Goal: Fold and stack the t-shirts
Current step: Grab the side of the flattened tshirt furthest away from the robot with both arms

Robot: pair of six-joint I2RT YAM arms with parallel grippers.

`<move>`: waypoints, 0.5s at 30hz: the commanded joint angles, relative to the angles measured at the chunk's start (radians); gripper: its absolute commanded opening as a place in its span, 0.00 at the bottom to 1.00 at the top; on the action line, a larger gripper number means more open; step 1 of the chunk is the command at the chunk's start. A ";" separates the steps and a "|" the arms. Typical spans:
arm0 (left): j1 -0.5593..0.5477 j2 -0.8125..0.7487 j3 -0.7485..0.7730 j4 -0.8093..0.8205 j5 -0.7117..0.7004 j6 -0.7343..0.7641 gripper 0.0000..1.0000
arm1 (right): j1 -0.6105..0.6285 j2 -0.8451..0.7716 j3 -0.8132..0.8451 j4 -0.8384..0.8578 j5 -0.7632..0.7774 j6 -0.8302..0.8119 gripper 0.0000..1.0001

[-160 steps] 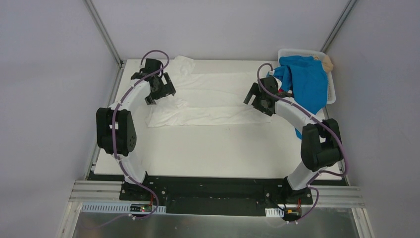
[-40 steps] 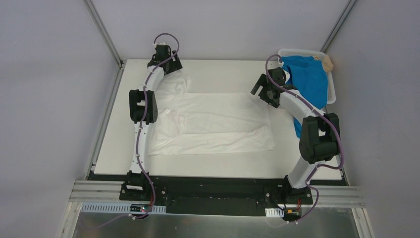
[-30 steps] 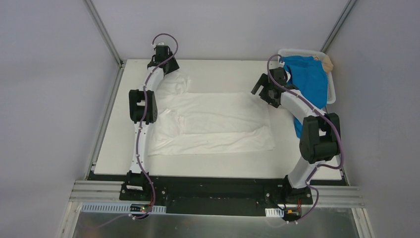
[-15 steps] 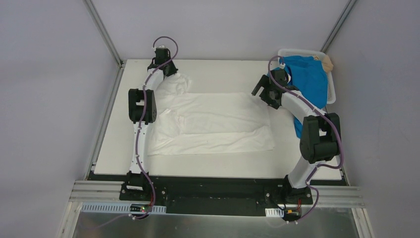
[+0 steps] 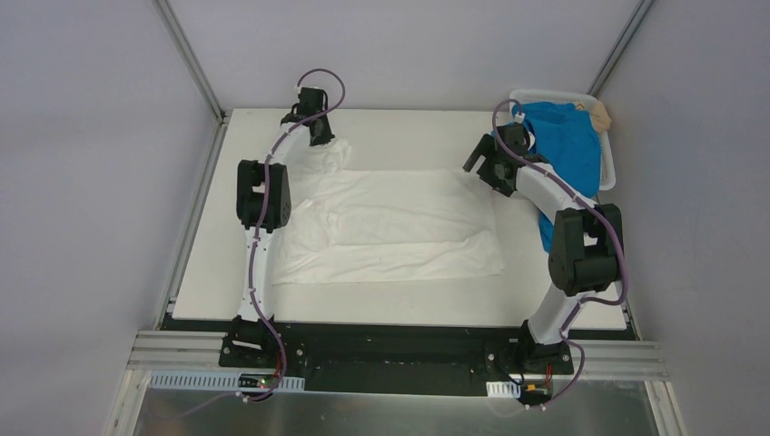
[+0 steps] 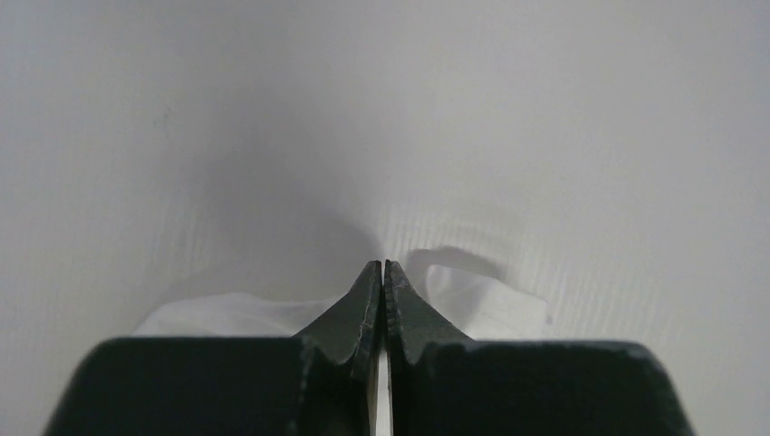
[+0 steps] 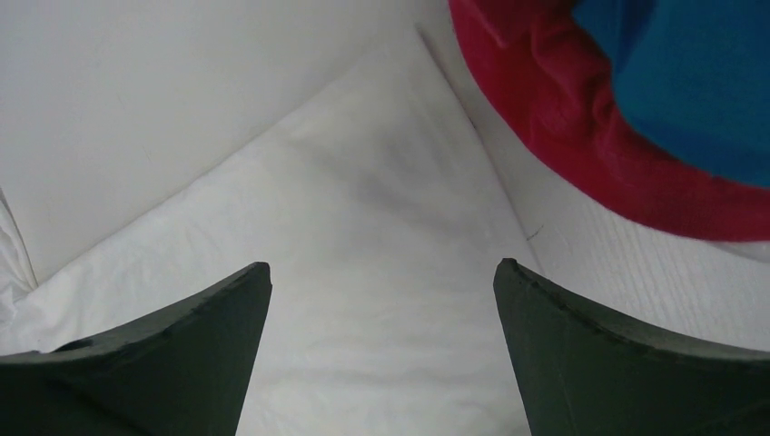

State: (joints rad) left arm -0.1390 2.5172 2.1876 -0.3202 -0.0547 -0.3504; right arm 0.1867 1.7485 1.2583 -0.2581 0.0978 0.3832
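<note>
Two tools at far corners of white t-shirt (image 5: 399, 218): left tool (image 6: 382, 264) closed tight, right tool (image 7: 381, 263) wide.

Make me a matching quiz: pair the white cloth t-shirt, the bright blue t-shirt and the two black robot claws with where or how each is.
1. white cloth t-shirt
2. bright blue cloth t-shirt
3. left gripper
4. right gripper

A. wide open
B. spread on the white table
C. piled in the white plastic basket
D. shut

Pairs: 1-B, 2-C, 3-D, 4-A
</note>
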 commanded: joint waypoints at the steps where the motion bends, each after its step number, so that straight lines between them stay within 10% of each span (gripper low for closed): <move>1: -0.013 -0.154 -0.055 -0.015 -0.053 0.044 0.00 | 0.001 0.070 0.126 0.003 0.093 -0.024 0.96; 15: -0.015 -0.331 -0.331 0.045 -0.014 0.023 0.00 | 0.005 0.417 0.494 -0.064 0.270 -0.107 0.83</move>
State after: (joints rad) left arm -0.1555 2.2791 1.9110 -0.3046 -0.0875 -0.3283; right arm 0.1886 2.1075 1.6596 -0.3058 0.2768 0.3241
